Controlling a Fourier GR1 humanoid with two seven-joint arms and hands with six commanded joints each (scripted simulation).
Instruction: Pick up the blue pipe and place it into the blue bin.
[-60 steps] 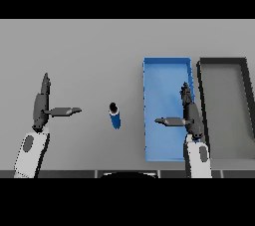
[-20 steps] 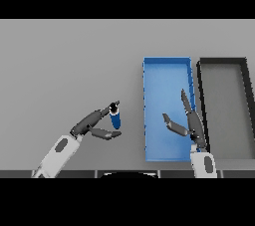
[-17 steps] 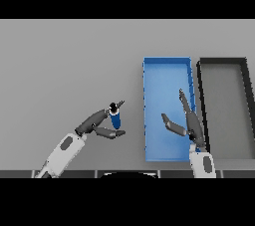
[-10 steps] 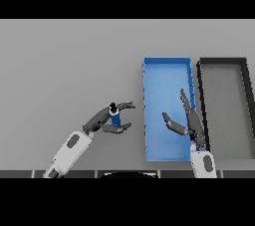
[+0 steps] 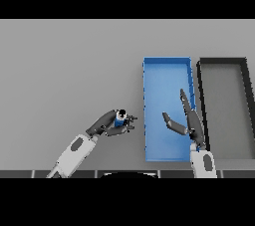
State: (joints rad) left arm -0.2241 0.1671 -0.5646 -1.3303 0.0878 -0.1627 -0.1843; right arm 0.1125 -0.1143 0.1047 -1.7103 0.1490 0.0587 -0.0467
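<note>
Fingers of our left hand [image 5: 107,124] curl round the blue pipe [image 5: 120,119], which we hold near the table's [image 5: 64,70] front edge, just left of the blue bin [image 5: 166,66]. Our right hand [image 5: 191,120] hovers over the bin's front right part, fingers straight and thumb spread. Beside it sits a black bin [image 5: 222,61].

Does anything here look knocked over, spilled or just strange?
Nothing stands out. The left hand is curled round the blue pipe on the table, left of the blue bin. The right hand is open over that bin. A black bin sits beside it.
</note>
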